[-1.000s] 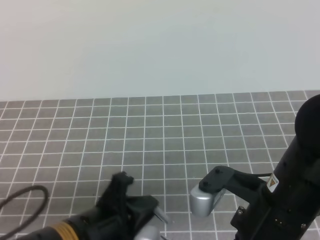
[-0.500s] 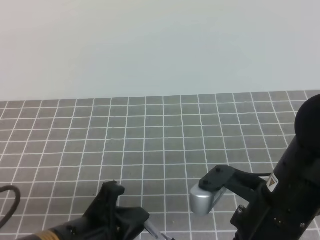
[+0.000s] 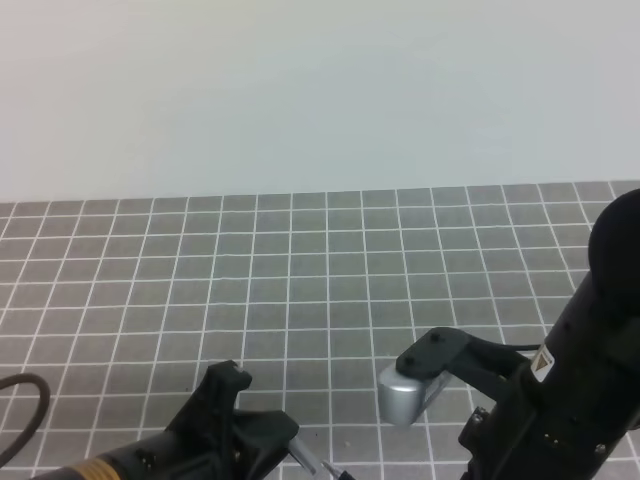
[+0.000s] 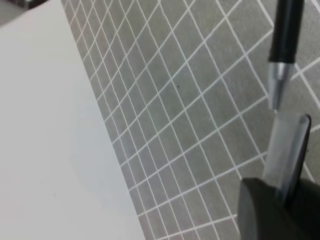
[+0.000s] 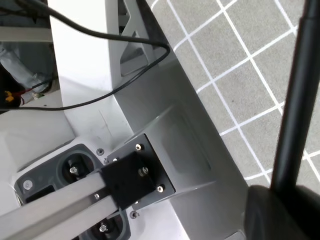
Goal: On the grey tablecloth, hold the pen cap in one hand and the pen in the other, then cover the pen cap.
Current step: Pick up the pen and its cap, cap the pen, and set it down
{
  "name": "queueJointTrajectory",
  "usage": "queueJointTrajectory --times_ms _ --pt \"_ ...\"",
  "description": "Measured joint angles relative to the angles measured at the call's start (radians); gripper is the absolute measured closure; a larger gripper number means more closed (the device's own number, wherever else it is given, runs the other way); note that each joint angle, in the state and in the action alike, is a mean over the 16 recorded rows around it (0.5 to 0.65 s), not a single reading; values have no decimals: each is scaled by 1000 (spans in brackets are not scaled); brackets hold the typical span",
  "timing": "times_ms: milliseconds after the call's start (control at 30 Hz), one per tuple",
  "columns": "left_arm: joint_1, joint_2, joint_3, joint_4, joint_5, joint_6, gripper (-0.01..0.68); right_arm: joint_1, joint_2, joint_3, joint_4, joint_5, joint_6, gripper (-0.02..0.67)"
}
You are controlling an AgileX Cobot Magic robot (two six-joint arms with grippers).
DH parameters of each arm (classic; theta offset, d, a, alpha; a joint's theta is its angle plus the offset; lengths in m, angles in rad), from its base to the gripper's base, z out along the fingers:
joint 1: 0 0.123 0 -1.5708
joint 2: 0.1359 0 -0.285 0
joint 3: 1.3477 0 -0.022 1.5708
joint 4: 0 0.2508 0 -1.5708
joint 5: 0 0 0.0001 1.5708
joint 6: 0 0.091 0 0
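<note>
Though barely apart, left gripper jaws tight around the pen cap.

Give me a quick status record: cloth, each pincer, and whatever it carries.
cloth: grey, white grid, flat
left pincer: shut on pen cap, translucent and silvery, above the cloth
right pincer: slim black rod rises from it; rod is the pen
capping: pen tip at the cap's mouth, seen in left wrist view

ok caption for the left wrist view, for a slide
Left gripper holding the pen cap above the grey tablecloth.
</note>
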Motion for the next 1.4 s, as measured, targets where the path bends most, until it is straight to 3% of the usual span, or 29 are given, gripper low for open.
queueJointTrajectory --times_ms 300,833,1400 --pt "7 0 0 9 1 -26 594 0 31 0 3 6 9 580" --pt "79 0 0 16 70 -37 594 0 41 0 28 19 -6 580" --pt "80 0 0 26 79 -37 594 0 59 -1 100 -8 -68 584"
